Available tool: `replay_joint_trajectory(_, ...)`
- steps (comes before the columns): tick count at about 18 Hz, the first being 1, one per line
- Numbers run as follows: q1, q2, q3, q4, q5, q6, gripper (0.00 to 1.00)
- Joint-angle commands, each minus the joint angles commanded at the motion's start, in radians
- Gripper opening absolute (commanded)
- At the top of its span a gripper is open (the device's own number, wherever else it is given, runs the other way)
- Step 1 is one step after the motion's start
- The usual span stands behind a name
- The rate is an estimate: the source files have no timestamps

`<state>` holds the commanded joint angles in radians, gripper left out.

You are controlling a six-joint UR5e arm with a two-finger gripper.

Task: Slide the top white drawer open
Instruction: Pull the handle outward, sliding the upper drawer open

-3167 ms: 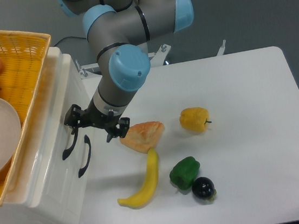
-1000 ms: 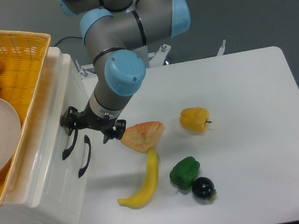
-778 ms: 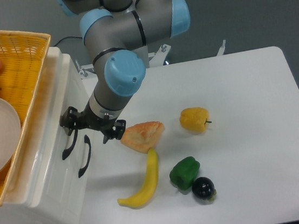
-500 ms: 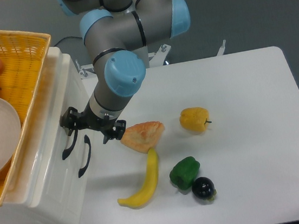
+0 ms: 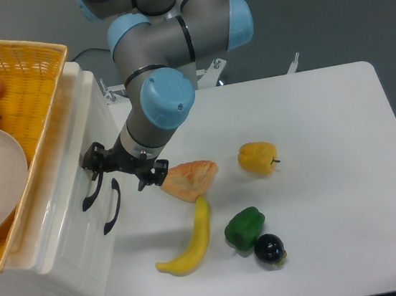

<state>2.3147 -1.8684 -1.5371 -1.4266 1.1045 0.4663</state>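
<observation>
The white cabinet stands at the left, its front facing the table. The top white drawer (image 5: 70,179) looks shut, and its curved black handle (image 5: 90,194) lies just left of the lower drawer's handle (image 5: 111,206). My gripper (image 5: 124,168) hangs close in front of the cabinet face, just above both handles. It is open, its jaws spread wide. The left fingertip (image 5: 91,161) sits by the upper end of the top handle; whether it touches, I cannot tell. Nothing is held.
A yellow wicker basket (image 5: 27,82) with fruit and a clear bowl rests on the cabinet. On the table lie a bread piece (image 5: 189,179) right beside the gripper, a banana (image 5: 191,242), a green pepper (image 5: 245,228), a dark fruit (image 5: 269,248) and a yellow pepper (image 5: 258,157).
Since 3.2 s ago the gripper moved a little left toward the cabinet; in the last half second it edged back right by a hair. The drawer has not visibly moved.
</observation>
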Motion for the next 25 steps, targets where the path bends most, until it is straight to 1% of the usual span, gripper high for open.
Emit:
replay_joint_trajectory(4, 0.002, -0.002, 0.002, 0.002, 0.003, 0.002, 1.0)
replay_joint_trajectory(8, 0.002, -0.002, 0.0, -0.002, 0.035, 0.002, 1.0)
replay_joint_trajectory(16, 0.002, -0.003, 0.006, 0.0, 0.038, 0.002, 1.0)
replay_joint_trajectory(19, 0.021, -0.005, 0.015, 0.0, 0.038, 0.005, 1.0)
replay_joint_trajectory(25, 0.023, -0.009, 0.017, 0.008, 0.04, 0.005, 1.0)
